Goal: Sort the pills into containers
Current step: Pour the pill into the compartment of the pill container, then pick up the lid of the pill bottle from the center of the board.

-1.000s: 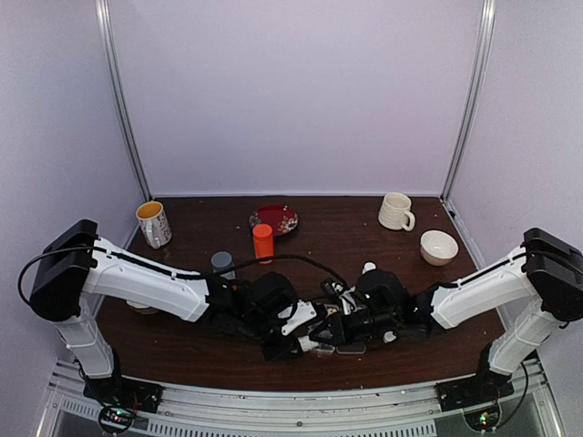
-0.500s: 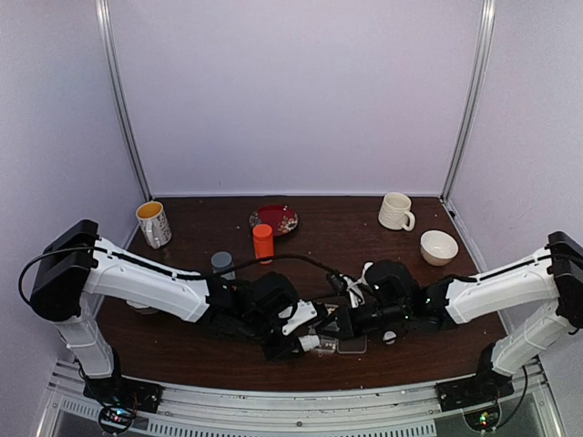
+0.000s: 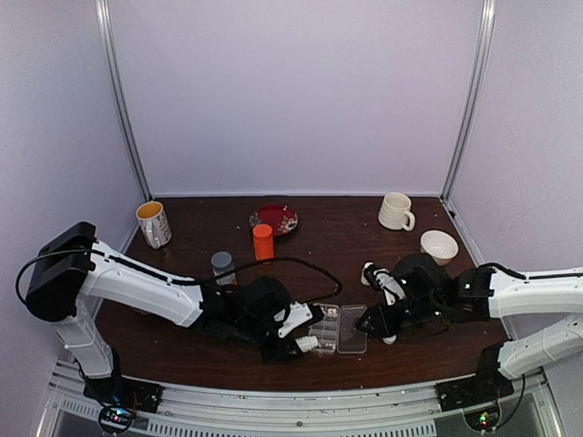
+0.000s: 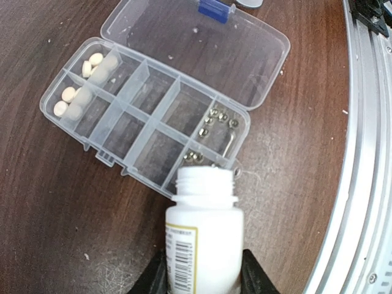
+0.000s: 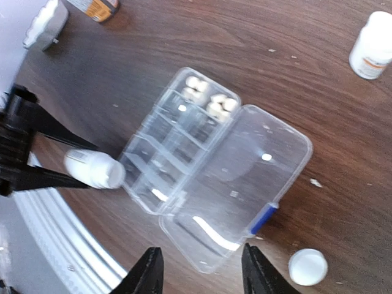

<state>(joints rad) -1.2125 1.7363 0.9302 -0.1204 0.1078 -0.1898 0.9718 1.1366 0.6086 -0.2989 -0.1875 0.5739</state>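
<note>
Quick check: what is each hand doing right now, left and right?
Left hand: closed on a white bottle with its cap off.
Right hand: open, nothing between its fingers.

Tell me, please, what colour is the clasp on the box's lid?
Blue. The clasp shows best in the left wrist view.

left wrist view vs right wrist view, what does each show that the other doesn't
Only left wrist: silver pellets in two end compartments. Only right wrist: a second white bottle, the open right tool. Both: a loose white cap, the open organiser box, cream pills at one end, the uncapped white bottle in the left tool.
</note>
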